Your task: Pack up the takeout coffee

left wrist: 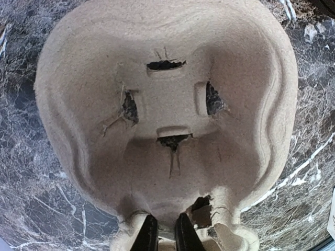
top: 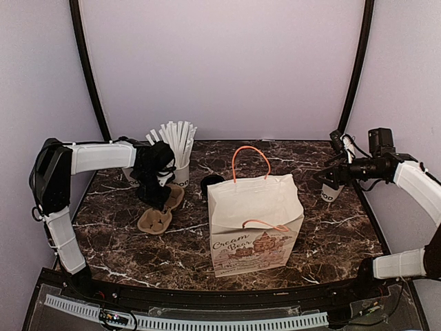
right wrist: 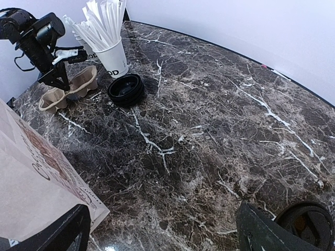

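- My left hand (top: 161, 203) is down on the brown cup carrier (top: 155, 219) at the left side of the worktop (top: 331, 234). Its wrist camera shows the two black fingers (left wrist: 148, 235) drawn in narrow, with a ridge in the middle of the carrier (left wrist: 167, 104) pinched between them.
- From that camera the carrier fills almost the whole view. One pocket faces me, with four torn slots around its middle and the dark marble worktop (left wrist: 31, 198) showing around it.
- My right hand (top: 329, 181) is at the far right of the worktop. Its fingers (right wrist: 256, 230) stand wide apart, and only bare marble (right wrist: 209, 115) lies between them.
- The takeout coffee (top: 332, 194) stands upright at the far right, well apart from the bag and right by my right hand. From above I can read dark lettering low on its white side.
- In the right wrist view its black dome lid (right wrist: 309, 225) sits at the bottom corner, seemingly just outside the right-side finger. It is cut off there, so I cannot tell whether they touch.
- The paper bag (top: 255, 227) stands upright in the middle of the worktop. Its mouth is open and only its back orange handle is up, with a printed picture on the near face. One corner of it (right wrist: 31, 178) shows in the right wrist view.
- A white cup full of straws (top: 180, 172) stands at the back left, just beyond the carrier (right wrist: 68, 89).
- A loose black lid (top: 210, 183) lies on the marble between the straw cup (right wrist: 112, 57) and the bag.
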`<state>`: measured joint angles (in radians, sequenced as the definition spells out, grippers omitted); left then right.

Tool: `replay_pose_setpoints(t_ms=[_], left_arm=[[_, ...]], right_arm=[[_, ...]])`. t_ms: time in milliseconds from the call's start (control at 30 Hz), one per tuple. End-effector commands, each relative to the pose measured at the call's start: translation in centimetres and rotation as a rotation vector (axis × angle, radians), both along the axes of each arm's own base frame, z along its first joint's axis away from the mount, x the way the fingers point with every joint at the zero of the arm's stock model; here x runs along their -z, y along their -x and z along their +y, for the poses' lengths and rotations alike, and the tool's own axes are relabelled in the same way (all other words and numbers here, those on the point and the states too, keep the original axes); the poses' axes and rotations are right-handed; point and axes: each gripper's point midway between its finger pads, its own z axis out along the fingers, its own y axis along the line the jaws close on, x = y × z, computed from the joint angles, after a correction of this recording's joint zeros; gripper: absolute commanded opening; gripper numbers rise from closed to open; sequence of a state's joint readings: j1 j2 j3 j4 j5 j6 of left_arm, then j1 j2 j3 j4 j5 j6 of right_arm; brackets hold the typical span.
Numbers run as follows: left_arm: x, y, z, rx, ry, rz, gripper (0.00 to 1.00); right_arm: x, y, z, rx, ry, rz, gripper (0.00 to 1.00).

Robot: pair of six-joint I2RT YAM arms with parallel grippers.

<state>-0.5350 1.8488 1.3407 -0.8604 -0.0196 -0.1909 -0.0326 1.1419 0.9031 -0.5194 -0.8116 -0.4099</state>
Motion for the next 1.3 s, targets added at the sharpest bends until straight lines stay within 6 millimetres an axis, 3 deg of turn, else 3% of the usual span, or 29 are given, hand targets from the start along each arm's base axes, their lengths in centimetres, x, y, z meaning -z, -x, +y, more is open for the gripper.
replay_pose_setpoints(t_ms=[0,200,333,433,533,633,767,967,1067,1267], left_arm=[[-3.1,0.6,0.7,-0.003,0.004,-0.037,0.05],[-9.5,0.9,0.3,0.023,0.100,-0.149,0.04],[-16.1,1.1,-1.2,0.073,0.257,-0.278,0.02],[-22.7,1.3,-2.6,0.139,0.392,-0.439,0.00],[-28.0,2.4,-4.3,0.253,0.474,-0.590,0.00],[-33.1,4.1,-7.2,0.384,0.593,-0.711,0.00],[-38.2,6.3,-10.6,0.509,0.807,-0.780,0.00],[-41.8,9.2,-15.2,0.695,0.987,-0.820,0.00],[-41.7,10.1,-17.5,0.795,0.997,-0.821,0.00],[-41.2,13.9,-21.6,0.992,1.034,-0.786,0.00]], right_arm=[[-0.6,0.1,0.3,-0.015,-0.003,-0.040,0.99],[-0.7,0.1,0.2,-0.015,-0.004,-0.040,0.99],[-0.5,0.0,0.3,-0.016,-0.005,-0.038,0.99],[-0.5,0.0,0.3,-0.019,-0.006,-0.038,0.99],[-0.3,-0.1,0.3,-0.017,-0.005,-0.037,0.99],[-0.3,-0.1,0.3,-0.017,-0.003,-0.036,0.99],[-0.5,0.0,0.3,-0.020,-0.006,-0.040,0.99],[-0.5,0.1,0.3,-0.020,-0.004,-0.043,0.99],[-0.4,0.2,0.3,-0.021,-0.003,-0.045,0.99],[-0.3,0.2,0.2,-0.022,0.003,-0.049,0.99]])
